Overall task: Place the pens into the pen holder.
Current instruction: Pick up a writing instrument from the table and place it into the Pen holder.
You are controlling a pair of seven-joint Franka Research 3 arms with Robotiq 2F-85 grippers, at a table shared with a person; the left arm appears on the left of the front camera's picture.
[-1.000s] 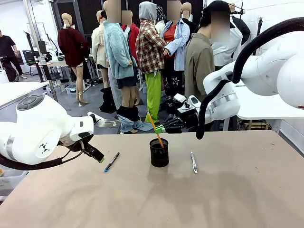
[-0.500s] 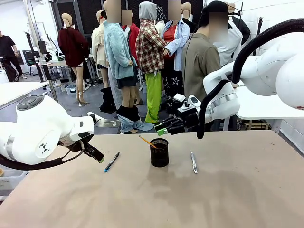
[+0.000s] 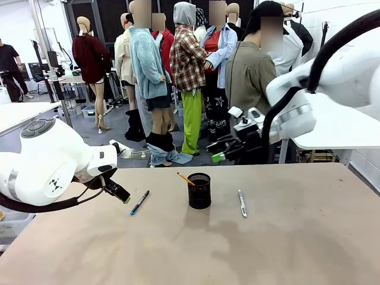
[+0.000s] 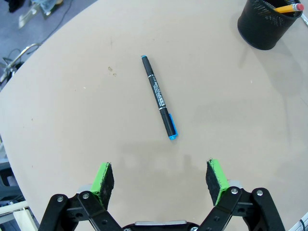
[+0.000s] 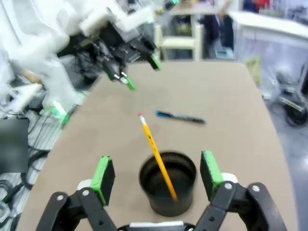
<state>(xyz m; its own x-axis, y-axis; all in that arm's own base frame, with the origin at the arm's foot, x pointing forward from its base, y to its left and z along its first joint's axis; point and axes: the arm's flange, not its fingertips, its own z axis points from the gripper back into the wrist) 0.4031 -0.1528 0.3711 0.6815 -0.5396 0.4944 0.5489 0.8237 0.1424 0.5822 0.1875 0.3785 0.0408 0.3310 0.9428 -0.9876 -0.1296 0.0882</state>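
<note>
The black mesh pen holder (image 3: 199, 190) stands mid-table with an orange pencil (image 3: 185, 178) leaning out of it to the left. My right gripper (image 3: 218, 155) hovers above and behind the holder, open and holding nothing. In the right wrist view the holder (image 5: 168, 188) and pencil (image 5: 156, 153) lie below its spread fingers (image 5: 104, 176). A black marker with a blue end (image 3: 139, 202) lies left of the holder. My left gripper (image 3: 120, 193) hangs open just left of that marker (image 4: 159, 97). A silver-grey pen (image 3: 242, 203) lies right of the holder.
The brown table (image 3: 285, 249) has bare room in front and on the right. A person in an olive jacket (image 3: 248, 77) stands beyond the far edge. The left wrist view shows the holder (image 4: 268, 21) at its top right corner.
My right gripper opened and let go of the orange pencil, which dropped into the holder. The right arm then drew back to the right. The left arm held still.
</note>
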